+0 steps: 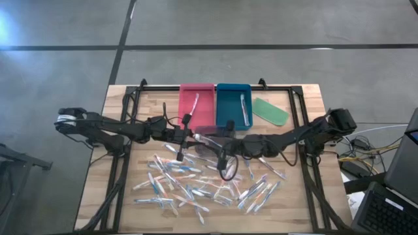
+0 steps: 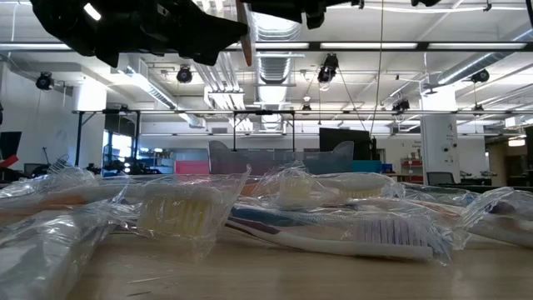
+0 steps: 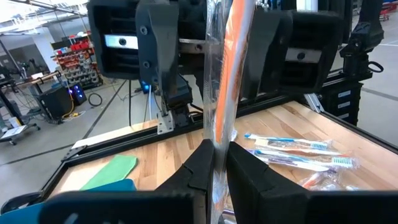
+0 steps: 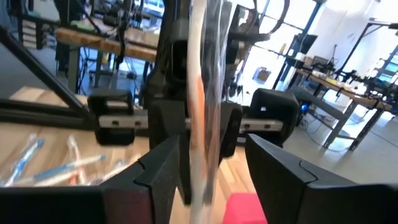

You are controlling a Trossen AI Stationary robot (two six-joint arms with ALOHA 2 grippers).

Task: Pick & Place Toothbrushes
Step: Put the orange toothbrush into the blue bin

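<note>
From above, the left gripper (image 1: 191, 136) and right gripper (image 1: 208, 139) meet over the table's middle, above the heap of wrapped toothbrushes (image 1: 202, 186) and short of the red tray (image 1: 196, 108) and blue tray (image 1: 234, 104). The left wrist view shows its fingers (image 3: 202, 165) clamped on an orange-handled wrapped toothbrush (image 3: 225, 87). In the right wrist view that brush (image 4: 202, 106) stands between spread jaws, so I judge the slick wrapper could slip from the one remaining pinch.

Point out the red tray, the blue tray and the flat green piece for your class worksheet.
red tray (image 1: 205, 103): high view, bare floor.
blue tray (image 1: 228, 104): high view, bare floor.
flat green piece (image 1: 271, 111): high view, its middle.
</note>
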